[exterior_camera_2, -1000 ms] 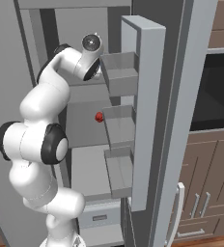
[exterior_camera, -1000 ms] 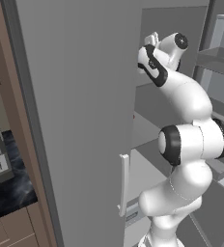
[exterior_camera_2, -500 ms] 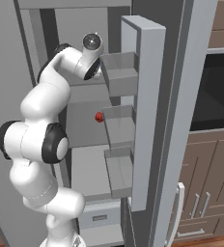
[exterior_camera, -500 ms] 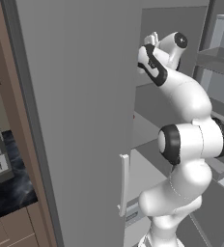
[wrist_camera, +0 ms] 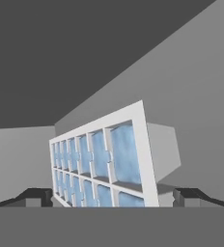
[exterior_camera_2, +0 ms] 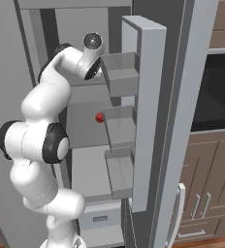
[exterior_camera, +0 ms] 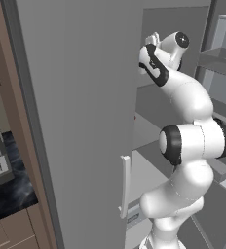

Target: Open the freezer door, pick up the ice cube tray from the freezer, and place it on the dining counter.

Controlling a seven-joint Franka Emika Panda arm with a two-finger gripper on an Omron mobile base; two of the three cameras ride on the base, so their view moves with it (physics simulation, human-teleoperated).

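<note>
Ice cube tray [wrist_camera: 102, 166] tilted between fingertips [wrist_camera: 35, 197] | hand [wrist_camera: 111, 198] spread wide, reaching into freezer

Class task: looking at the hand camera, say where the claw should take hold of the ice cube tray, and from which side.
Grip the ice cube tray across its narrow width, coming in at the near end. The claw already has one fingertip on each side of it, jaws open.

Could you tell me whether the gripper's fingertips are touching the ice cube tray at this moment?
Cannot tell. In the hand view the ice cube tray sits between the fingertips, but the bottom band hides any contact or gap.
</note>
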